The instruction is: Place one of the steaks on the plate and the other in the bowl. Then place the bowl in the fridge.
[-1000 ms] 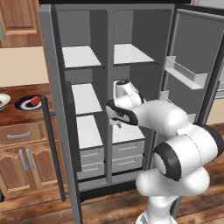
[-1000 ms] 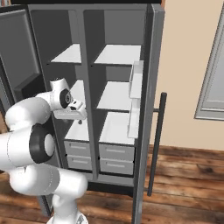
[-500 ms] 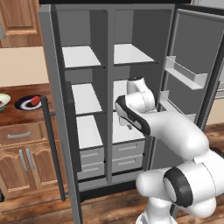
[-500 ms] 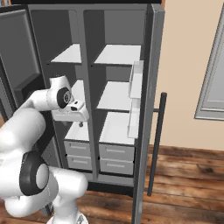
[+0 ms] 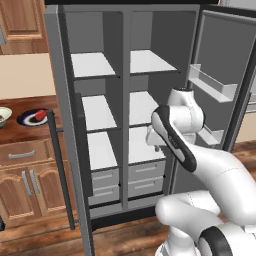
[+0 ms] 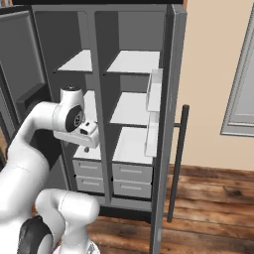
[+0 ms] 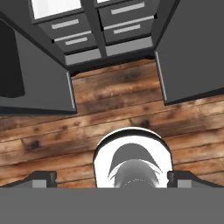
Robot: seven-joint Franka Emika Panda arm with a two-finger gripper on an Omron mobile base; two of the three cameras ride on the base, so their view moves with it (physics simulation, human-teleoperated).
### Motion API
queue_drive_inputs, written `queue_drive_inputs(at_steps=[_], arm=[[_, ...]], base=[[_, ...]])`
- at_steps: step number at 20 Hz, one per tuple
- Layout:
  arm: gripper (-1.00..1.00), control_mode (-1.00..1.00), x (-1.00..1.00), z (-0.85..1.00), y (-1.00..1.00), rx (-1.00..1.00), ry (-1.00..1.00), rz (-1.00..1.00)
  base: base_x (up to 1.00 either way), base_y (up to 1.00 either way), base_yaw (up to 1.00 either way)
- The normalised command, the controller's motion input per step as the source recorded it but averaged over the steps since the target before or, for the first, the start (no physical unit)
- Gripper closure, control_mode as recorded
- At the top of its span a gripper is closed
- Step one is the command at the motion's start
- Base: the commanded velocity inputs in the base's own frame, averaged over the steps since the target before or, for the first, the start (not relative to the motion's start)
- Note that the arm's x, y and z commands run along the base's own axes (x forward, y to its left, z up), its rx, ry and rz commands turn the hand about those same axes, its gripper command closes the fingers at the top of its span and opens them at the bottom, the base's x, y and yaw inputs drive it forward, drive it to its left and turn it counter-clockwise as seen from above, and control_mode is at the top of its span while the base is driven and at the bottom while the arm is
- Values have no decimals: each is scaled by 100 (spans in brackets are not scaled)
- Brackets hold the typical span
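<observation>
The fridge (image 5: 124, 100) stands with both doors swung wide, its white shelves bare. My gripper (image 5: 156, 145) hangs in front of the right-hand compartment at middle-shelf height, pointing down, holding nothing. From the other side the gripper (image 6: 87, 147) sits before the fridge (image 6: 101, 89), left of its divider. Looking down at the wood floor, the gripper (image 7: 113, 179) is open, fingertips (image 7: 41, 178) far apart, the fridge (image 7: 83, 35) drawers above. On the counter at far left a steak (image 5: 40, 115) lies on the dark plate (image 5: 27, 120). The pale bowl (image 5: 4, 116) is cut by the frame edge, something reddish inside.
The left door's edge and long bar handle (image 5: 59, 170) stand between the counter and the fridge. The right door (image 5: 220, 75) carries white bins (image 5: 212, 85). The same door (image 6: 171, 99) and its handle (image 6: 176, 163) jut out over the floor. Wooden cabinets (image 5: 22, 175) sit under the counter.
The arm has folded and swung its elbow rightward; the hand has slid a little right and down in front of the fridge. Its fingers stay open and hold nothing.
</observation>
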Motion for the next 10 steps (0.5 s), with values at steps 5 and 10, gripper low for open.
queue_drive_inputs(at_steps=[5, 10], arm=[[-100, -100, -8, 17, 0, -7, 1, -1], [-100, -100, -27, -13, 0, 0, -1, 5]], base=[[0, 0, 0], [0, 0, 0]])
